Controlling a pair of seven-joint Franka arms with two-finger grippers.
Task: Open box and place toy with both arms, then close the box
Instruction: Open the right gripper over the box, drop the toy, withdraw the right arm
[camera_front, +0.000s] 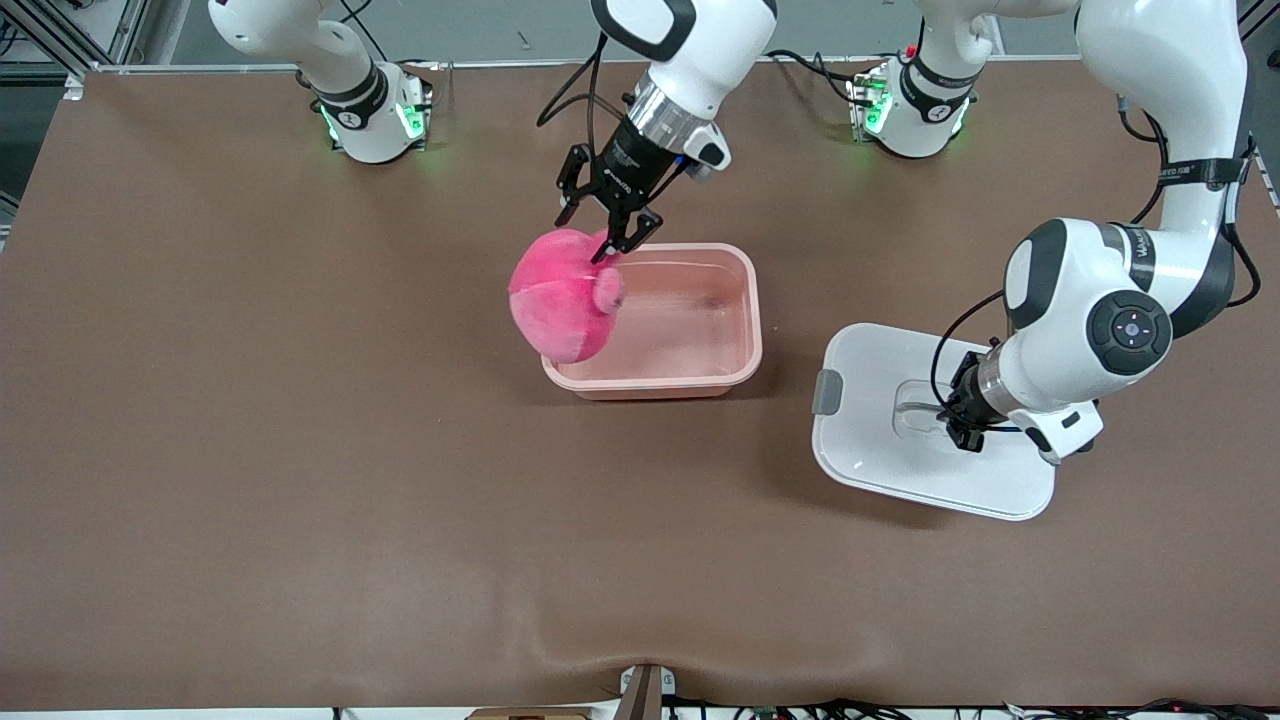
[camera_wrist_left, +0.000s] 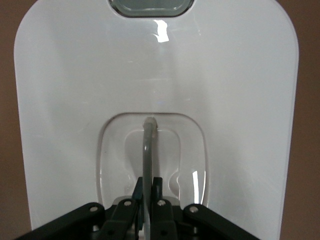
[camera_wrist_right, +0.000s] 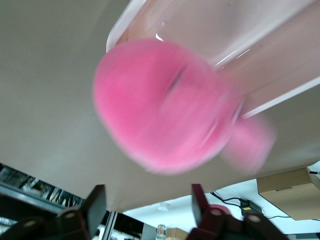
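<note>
We see the right gripper (camera_front: 606, 222) spread wide just above the toy (camera_front: 562, 296) in mid-air, while the left gripper (camera_front: 951, 418) pinches the lid (camera_front: 872, 455) handle (camera_wrist_left: 147, 150).

Counted two arms (camera_front: 690, 60), two grippers (camera_front: 610, 215), one pink box (camera_front: 745, 330) at frame centre, one white lid (camera_front: 880, 460) at lower right, one pink toy (camera_front: 560, 300) in mid-air.
</note>
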